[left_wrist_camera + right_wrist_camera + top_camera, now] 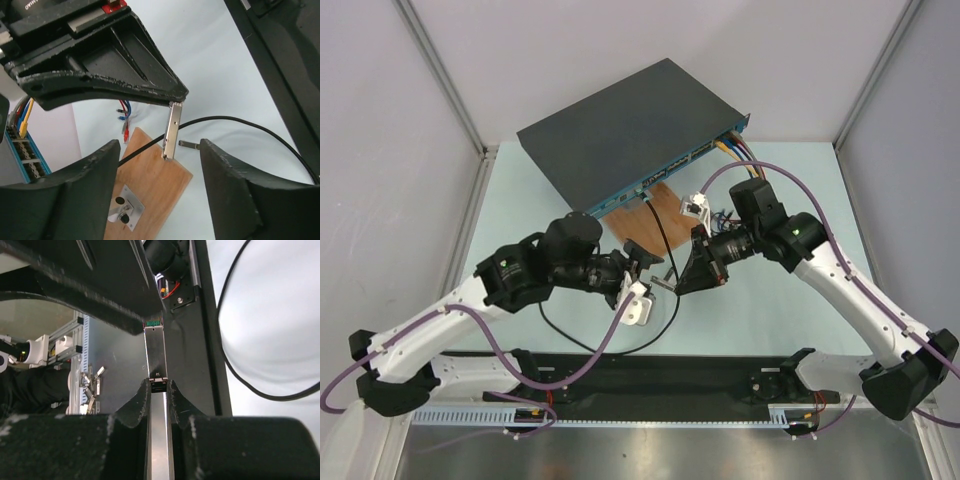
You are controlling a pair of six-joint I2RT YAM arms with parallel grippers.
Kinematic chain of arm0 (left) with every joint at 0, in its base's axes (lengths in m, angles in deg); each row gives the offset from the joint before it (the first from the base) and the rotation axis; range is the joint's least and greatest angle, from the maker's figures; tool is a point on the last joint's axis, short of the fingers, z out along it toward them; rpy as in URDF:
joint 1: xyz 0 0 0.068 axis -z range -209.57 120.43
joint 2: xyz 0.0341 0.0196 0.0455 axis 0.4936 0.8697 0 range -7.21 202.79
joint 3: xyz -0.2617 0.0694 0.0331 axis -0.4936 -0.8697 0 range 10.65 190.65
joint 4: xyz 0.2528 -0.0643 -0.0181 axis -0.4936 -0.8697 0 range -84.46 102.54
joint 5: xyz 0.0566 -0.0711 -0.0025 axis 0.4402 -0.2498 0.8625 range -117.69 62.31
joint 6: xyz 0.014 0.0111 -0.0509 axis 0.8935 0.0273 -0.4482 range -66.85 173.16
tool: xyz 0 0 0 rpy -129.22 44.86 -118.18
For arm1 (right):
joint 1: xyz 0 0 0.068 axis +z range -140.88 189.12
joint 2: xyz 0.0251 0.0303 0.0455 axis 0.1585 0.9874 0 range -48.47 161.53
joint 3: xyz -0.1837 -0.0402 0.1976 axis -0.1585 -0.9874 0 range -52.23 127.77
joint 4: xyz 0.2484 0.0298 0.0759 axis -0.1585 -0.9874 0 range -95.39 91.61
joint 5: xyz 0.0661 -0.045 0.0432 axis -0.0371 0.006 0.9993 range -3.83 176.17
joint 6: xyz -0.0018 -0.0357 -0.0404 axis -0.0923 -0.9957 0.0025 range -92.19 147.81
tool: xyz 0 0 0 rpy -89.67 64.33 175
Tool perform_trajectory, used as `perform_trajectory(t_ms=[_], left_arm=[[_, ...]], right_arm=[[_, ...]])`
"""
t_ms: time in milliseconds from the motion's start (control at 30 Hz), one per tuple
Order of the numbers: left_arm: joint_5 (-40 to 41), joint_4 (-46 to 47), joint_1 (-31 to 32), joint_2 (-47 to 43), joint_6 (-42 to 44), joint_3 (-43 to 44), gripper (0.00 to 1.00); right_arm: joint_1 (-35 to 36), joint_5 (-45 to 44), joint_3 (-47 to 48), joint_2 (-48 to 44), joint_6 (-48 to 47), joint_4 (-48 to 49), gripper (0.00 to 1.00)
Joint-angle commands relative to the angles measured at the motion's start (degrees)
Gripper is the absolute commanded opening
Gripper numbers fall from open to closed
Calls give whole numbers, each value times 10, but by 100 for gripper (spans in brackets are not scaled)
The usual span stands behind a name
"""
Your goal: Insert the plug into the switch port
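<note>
Right end effector (157, 386) is clamped on the silver plug (155, 352), held in the air well short of the switch (630, 130) port face; left end effector (160, 150) stands apart, flanking the plug tip

Table layout: switch, board, plug
The switch (630, 130) sits at the far side of the table (520, 230), port face toward the arms; the wooden board (658, 205) lies just before that face. Nearer still, the plug (662, 284) sits between the left gripper (159, 150) on its left and the right gripper (158, 386) on its right — a cable (235, 119) crosses the board toward the near edge.
</note>
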Motion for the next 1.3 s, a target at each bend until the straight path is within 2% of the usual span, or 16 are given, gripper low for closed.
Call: perform_trajectory(t_ms=[0,300,400,433,500,533,567,600,667,733,767,833,933,1033,1133,1267], left_arm=[[16,44,16,5,29,-11,68],[44,67,33,8,34,-38,45],[45,71,32,8,32,-43,30],[39,70,33,6,28,-43,19],[29,74,33,4,8,-39,6],[24,81,32,3,-13,-37,0],[17,87,23,2,-74,-32,0],[0,84,14,2,-102,-29,0],[-48,81,-13,0,-178,-24,0],[-76,91,-33,-2,-232,-20,0],[-85,96,-55,-1,-291,-16,1],[-116,112,-81,6,-358,6,0],[-167,121,-129,43,-549,43,0],[-201,90,-163,98,-681,70,0],[-263,102,-181,121,-758,62,0],[-243,132,-182,104,-792,50,0]], right_arm=[[8,22,18,5,10,17,0],[11,27,37,17,6,13,0],[11,25,44,20,2,9,0],[10,24,49,21,2,9,0],[9,8,56,23,0,8,15],[8,-14,62,24,-14,2,27],[4,-28,65,24,-17,2,54],[-16,-37,69,24,-23,2,64],[-43,-65,86,25,-43,-6,78],[-76,-99,99,19,-54,-14,84],[-82,-112,111,15,-74,-18,91],[-86,-150,114,-9,-89,-14,98],[-85,-187,99,-59,-106,16,100],[-84,-200,85,-89,-118,25,100],[-74,-231,84,-104,-143,20,100],[-50,-238,93,-111,-219,-10,100]])
